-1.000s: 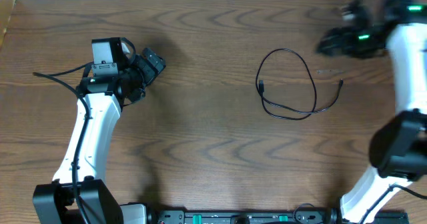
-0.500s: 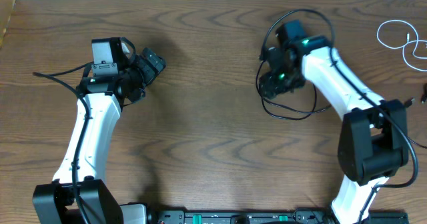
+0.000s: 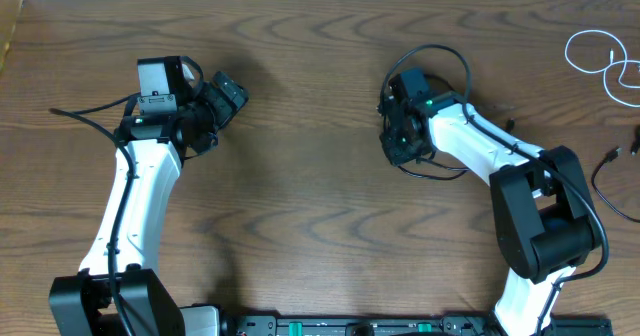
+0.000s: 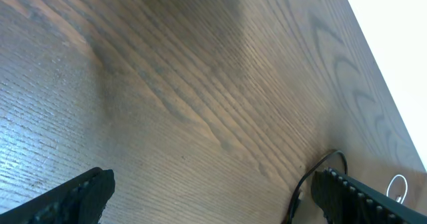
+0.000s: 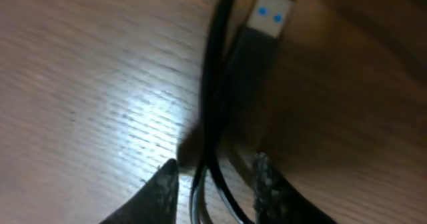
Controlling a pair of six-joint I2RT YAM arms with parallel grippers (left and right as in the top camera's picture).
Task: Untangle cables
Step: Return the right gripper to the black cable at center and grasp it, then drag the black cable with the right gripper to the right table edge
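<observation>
Two tools: L tool [image 4: 215, 195] wide apart; R tool [image 5: 215, 184] part-spread astride thin black cord [image 5: 213, 84], rectangular plug [image 5: 268, 17].

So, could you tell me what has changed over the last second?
The right gripper swung from the far right corner leftward onto the black cable, its narrowing jaws straddling it by the plug, not clearly clamped; this uncovered the white cable. The left gripper and black cable stayed put.

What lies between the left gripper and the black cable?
Only bare table, seen in the overhead view, between the left gripper and the black cable.
</observation>
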